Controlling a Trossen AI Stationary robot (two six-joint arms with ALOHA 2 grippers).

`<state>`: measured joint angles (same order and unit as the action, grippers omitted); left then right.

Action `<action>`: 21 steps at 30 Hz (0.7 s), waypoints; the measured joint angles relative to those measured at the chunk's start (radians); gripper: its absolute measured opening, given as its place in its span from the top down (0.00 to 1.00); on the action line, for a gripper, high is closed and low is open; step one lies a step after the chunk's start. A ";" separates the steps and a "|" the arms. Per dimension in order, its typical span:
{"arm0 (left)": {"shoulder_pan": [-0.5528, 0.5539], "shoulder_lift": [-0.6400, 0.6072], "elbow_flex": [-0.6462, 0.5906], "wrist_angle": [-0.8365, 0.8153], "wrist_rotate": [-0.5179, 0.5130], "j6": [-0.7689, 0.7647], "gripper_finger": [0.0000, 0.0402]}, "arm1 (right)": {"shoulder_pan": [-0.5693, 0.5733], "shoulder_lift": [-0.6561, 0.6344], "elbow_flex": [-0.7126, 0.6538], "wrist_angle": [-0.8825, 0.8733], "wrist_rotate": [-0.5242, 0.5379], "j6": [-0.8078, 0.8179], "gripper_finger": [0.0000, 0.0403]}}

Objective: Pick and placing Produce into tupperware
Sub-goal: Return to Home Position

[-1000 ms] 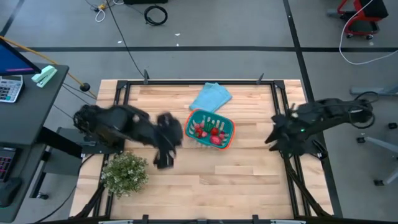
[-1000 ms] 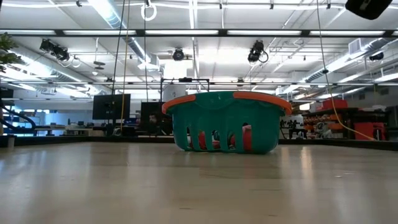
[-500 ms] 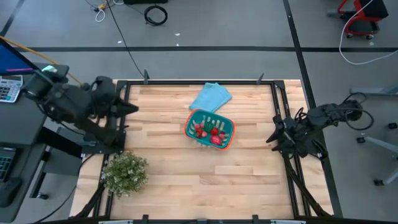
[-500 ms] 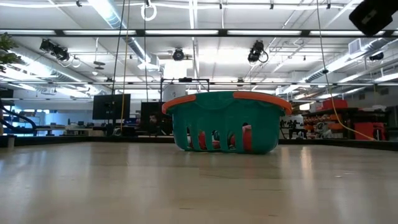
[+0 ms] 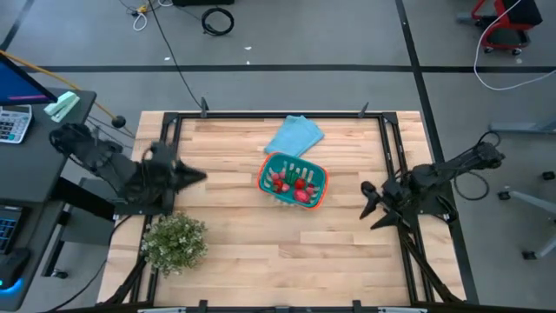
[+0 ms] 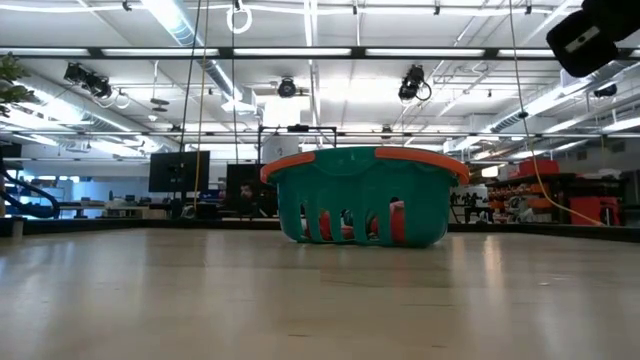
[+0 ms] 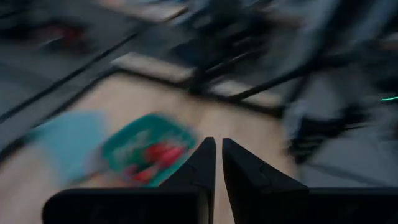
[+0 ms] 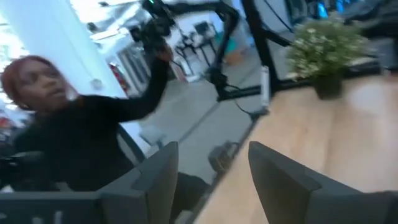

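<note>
The teal basket with an orange-red rim (image 5: 294, 180) stands on the middle of the wooden table, also in the low view (image 6: 365, 195) and, blurred, in the left wrist view (image 7: 146, 148). Several red produce pieces (image 5: 295, 184) lie inside it and show through its slots (image 6: 396, 222). My left gripper (image 5: 195, 176) hovers at the table's left edge, shut and empty (image 7: 218, 158), pointing toward the basket. My right gripper (image 5: 368, 204) is at the table's right side, open and empty (image 8: 212, 171).
A folded light-blue cloth (image 5: 294, 136) lies just beyond the basket's far side. A bushy potted plant (image 5: 174, 243) stands at the near left corner and shows in the right wrist view (image 8: 326, 46). A person in black (image 8: 68, 143) stands beyond the table's near side.
My left arm has swung back from beside the basket to the table's left edge, then come down a little, its gripper pointing at the basket. My right arm has stretched out lower, its gripper moving slightly toward the table's near edge. The basket has not moved.
</note>
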<state>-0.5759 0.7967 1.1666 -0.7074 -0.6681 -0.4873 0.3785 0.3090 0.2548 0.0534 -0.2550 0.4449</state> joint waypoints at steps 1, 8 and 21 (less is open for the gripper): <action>-0.001 -0.029 -0.080 0.131 0.059 0.047 0.92 | 0.000 0.013 -0.023 0.066 -0.022 0.002 0.49; 0.014 -0.132 -0.523 0.737 0.299 0.255 0.94 | -0.006 0.099 -0.099 0.258 -0.021 0.036 0.49; 0.154 -0.512 -0.651 0.736 0.416 0.347 0.90 | -0.250 0.074 -0.017 0.153 -0.122 -0.106 0.49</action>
<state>-0.4216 0.2846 0.5159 0.0282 -0.2524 -0.1406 0.1283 0.3832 0.2379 0.2069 -0.3769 0.3384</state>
